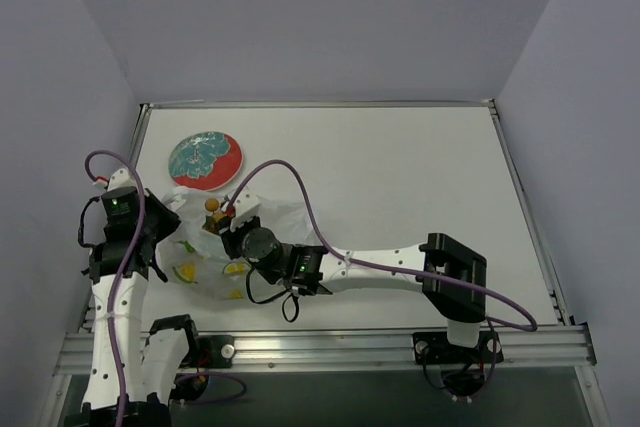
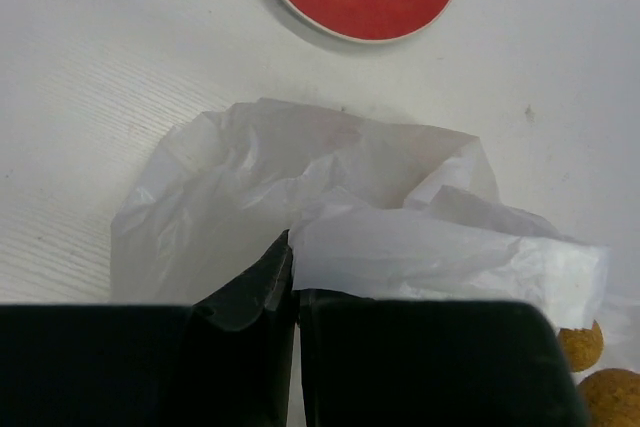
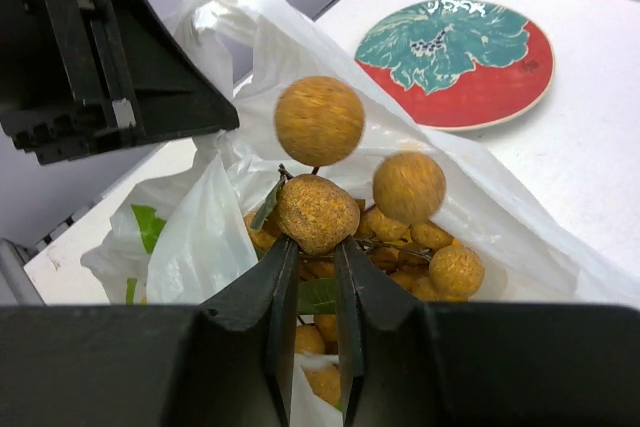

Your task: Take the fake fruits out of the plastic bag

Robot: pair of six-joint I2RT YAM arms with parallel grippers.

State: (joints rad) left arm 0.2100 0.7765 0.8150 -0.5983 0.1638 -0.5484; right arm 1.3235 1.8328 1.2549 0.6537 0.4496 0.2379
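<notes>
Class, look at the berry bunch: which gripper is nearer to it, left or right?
Right. The right gripper pinches the berry bunch at the mouth of the plastic bag; the left gripper is off to one side, clamped on the bag's edge.

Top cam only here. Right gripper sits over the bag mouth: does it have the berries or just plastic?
Observer: Berries. In the right wrist view, the right gripper is closed on the berry bunch at its stem, under one berry.
Operator: Bunch clear of the bag?
Observer: No, its lower berries sit inside the plastic bag opening.
Operator: Left side?
Observer: The left gripper is shut on a fold of the bag.
</notes>
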